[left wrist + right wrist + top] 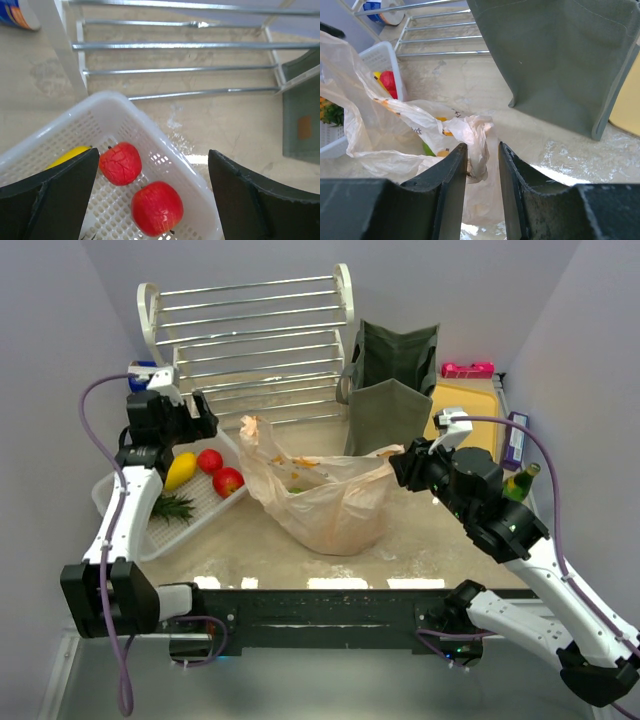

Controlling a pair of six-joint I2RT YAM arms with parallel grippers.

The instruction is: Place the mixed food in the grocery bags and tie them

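Right jaws pinch the peach bag; left jaws gape over the tray (red fruits).

Two red fruits, one yellow fruit, one plastic bag, one tote.

Top camera: fixed, high and behind the near edge, facing forward and down. It stands far back and takes in the whole beige mottled tabletop.

Left wrist camera: close, looking steeply down on a corner of the white perforated plastic tray and the chrome wire rack. Both also show from above.

Right wrist camera: close, looking down at the thin translucent peach plastic bag and the dark olive-green fabric tote. It shares the tray's edge with the left wrist view.
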